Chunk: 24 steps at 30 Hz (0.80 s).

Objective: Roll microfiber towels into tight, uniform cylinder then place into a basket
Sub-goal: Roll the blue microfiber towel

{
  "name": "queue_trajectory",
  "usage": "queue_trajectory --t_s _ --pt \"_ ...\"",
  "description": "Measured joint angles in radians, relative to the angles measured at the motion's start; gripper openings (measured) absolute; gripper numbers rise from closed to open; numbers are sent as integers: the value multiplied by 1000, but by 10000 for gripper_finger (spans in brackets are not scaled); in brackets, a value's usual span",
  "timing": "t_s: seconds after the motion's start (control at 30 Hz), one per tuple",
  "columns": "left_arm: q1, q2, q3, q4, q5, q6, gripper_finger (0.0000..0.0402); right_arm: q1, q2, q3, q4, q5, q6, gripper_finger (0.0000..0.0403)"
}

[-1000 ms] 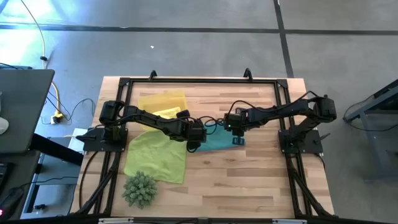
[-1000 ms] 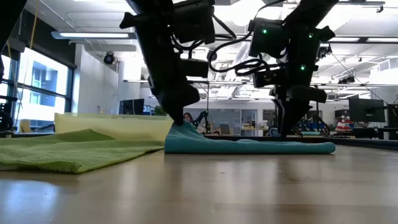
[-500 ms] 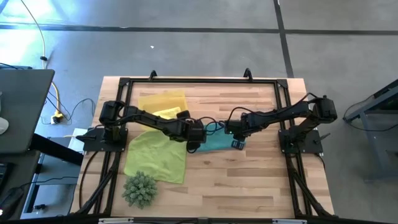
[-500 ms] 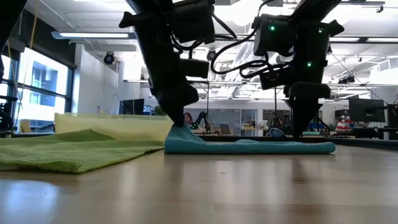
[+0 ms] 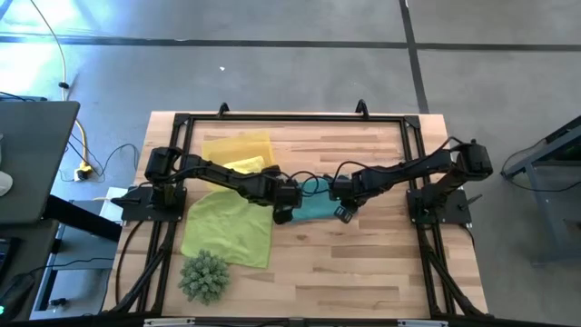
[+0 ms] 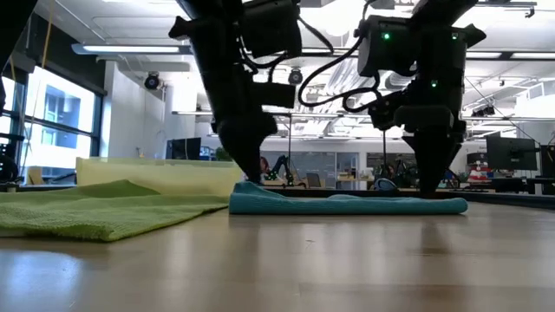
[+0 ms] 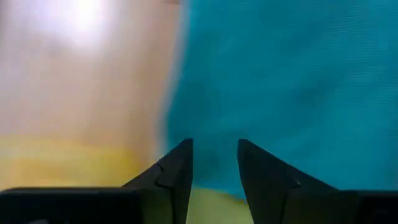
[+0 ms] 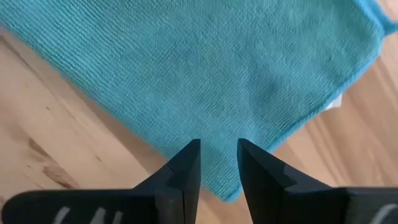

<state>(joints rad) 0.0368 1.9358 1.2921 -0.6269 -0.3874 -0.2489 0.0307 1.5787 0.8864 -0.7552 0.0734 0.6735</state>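
Teal towel (image 5: pixel 318 202) lies flat mid-table, between lime towel (image 5: pixel 227 227) and right arm. Left gripper (image 7: pixel 214 163) over its left end, fingers slightly apart, nothing held. Right gripper (image 8: pixel 217 163) above its right corner, fingers slightly apart, empty.

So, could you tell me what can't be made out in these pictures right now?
- Basket: in the high view the left arm crosses it; rim and contents unclear.
- Teal towel: from above both grippers cover its ends, so any fold is hidden.
- Left gripper: the wrist view is blurred; contact with the towel unclear.
- Plant-like ball: outside the low view.
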Motion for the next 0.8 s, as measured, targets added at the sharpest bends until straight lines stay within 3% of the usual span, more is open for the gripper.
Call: queue_trajectory --t_s 0.1,0.17,0.8 --pt "-1 0 -14 89 141 27 109 9 0 0 -15 1 34 96" --pt "-5 0 -34 153 172 41 106 12 0 0 -21 22 48 96" --pt "-54 -1 -149 242 212 -135 104 102 0 0 -19 181 245 96"
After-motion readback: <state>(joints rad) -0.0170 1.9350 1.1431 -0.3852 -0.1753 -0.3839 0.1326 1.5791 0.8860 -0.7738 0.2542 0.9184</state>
